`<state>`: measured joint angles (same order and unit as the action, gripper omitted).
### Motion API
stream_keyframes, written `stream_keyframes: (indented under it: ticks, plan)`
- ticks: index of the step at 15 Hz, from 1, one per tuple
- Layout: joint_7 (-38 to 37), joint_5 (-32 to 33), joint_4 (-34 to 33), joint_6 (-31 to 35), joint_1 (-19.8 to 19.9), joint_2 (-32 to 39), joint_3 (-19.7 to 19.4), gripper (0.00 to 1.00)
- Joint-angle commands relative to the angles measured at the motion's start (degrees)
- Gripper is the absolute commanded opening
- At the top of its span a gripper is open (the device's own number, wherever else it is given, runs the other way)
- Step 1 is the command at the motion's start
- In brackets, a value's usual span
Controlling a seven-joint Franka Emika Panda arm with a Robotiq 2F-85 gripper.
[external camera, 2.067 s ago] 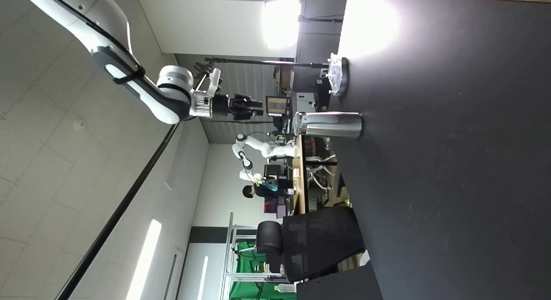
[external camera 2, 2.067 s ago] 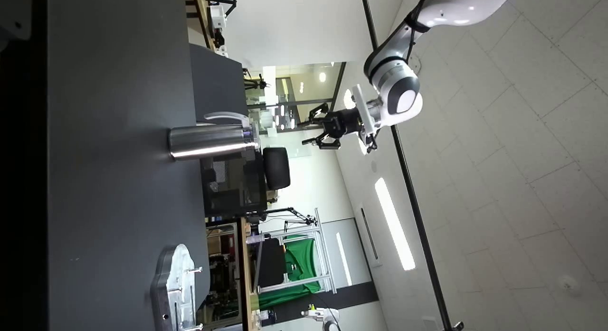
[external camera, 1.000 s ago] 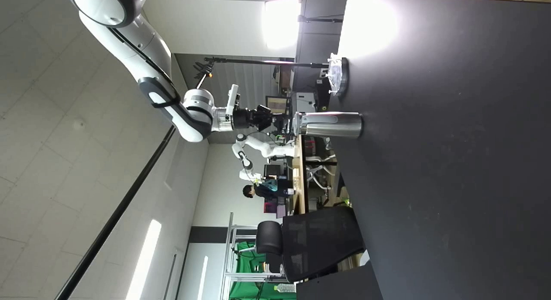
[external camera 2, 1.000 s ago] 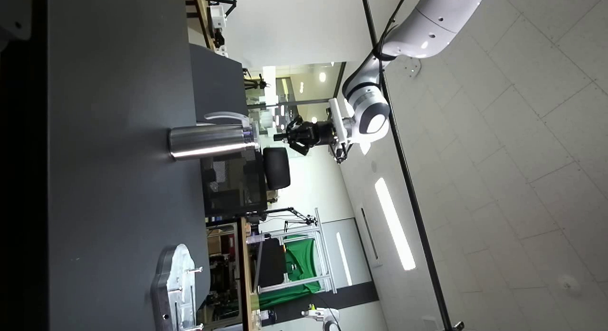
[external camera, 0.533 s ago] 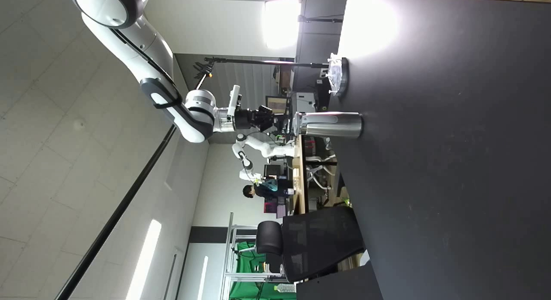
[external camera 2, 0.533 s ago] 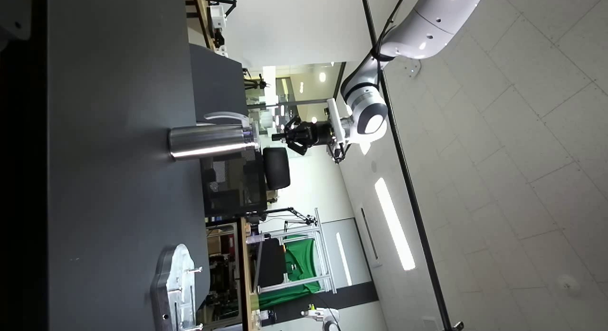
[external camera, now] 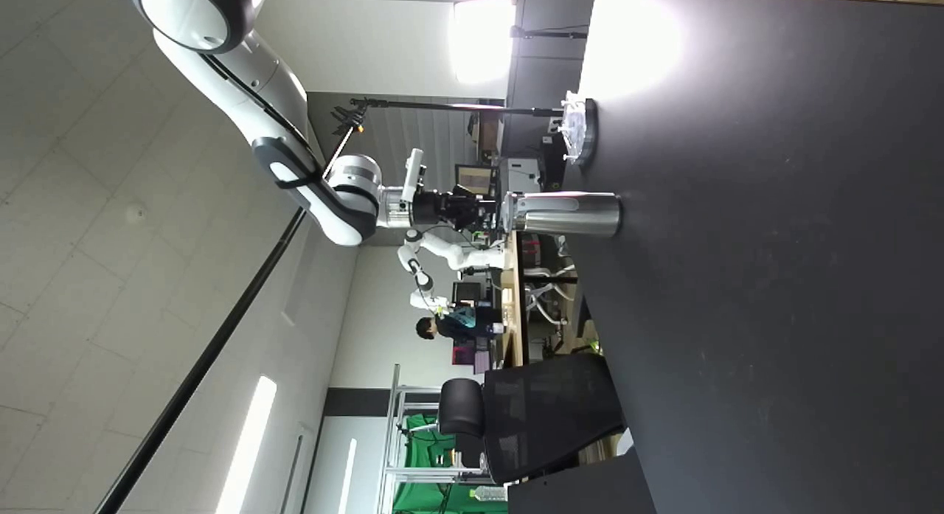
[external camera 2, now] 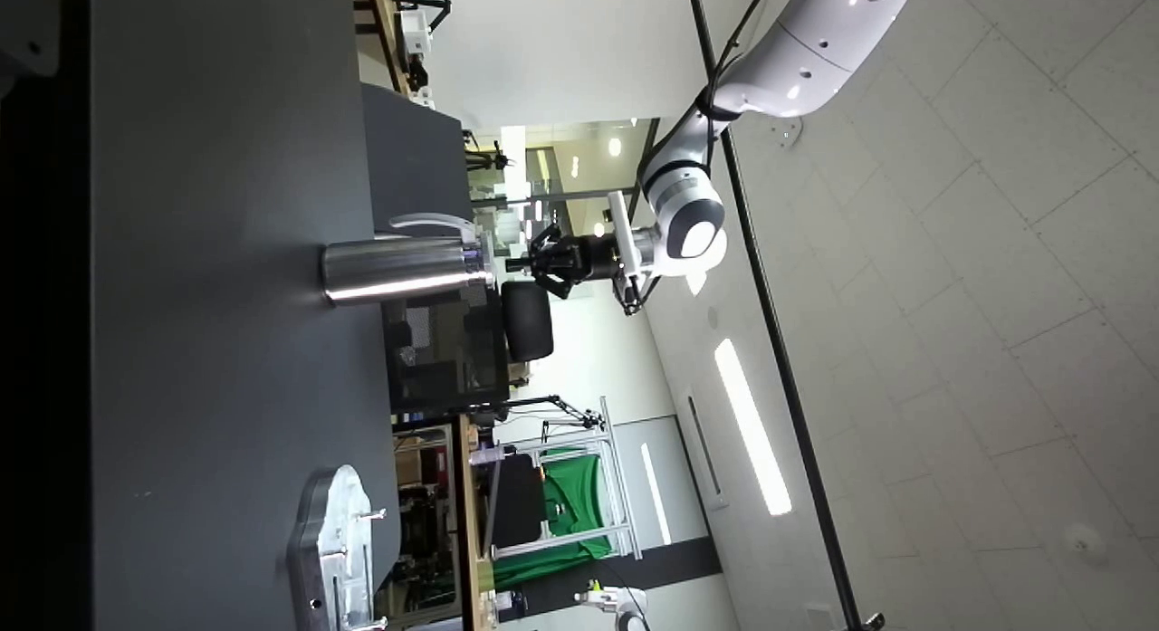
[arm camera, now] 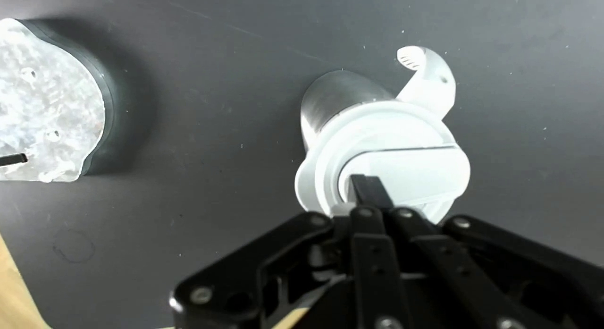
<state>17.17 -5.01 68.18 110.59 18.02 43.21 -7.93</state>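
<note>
i have the end effector [arm camera: 371, 190] closed, its fingers [arm camera: 373, 198] pressed together with nothing between them, so they make one narrow, blunt tip rather than a grasp. it points down at the pale lid [arm camera: 391, 126] of a steel jug [external camera 2: 394, 269], over one end of the lid's long flat panel [arm camera: 417, 171]. in an exterior view a slight gap shows between fingertips and lid, so i judge it to be hovering just above, not touching. the jug needs no holding: it stands upright on its own base on the dark worktop [arm camera: 203, 215], and only looks toppled to me because both exterior views lie on their side. its handle [arm camera: 432, 86] juts out to the side, away from the fingers, which leaves the top of the lid within my reach. the arm [external camera 2: 779, 79] reaches in from above, probably so that its bulk is off the jug's sides. well apart from the jug, a metal plate [arm camera: 52, 97] lies flat on the worktop with slim pegs [external camera 2: 369, 515] standing up from it; its broad underside presumably gives it steadiness. past the worktop's edge i see a black mesh chair [external camera: 553, 418].
</note>
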Motion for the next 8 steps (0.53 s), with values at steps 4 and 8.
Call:
stream_keyframes:
  ticks: [4,8]
  plan:
    - [-1.02,-1.53,4.53,7.45,-1.09,-0.16,0.96,0.00]
    - [-2.03,-1.08,4.79,8.62,-0.53,0.17,2.14,0.00]
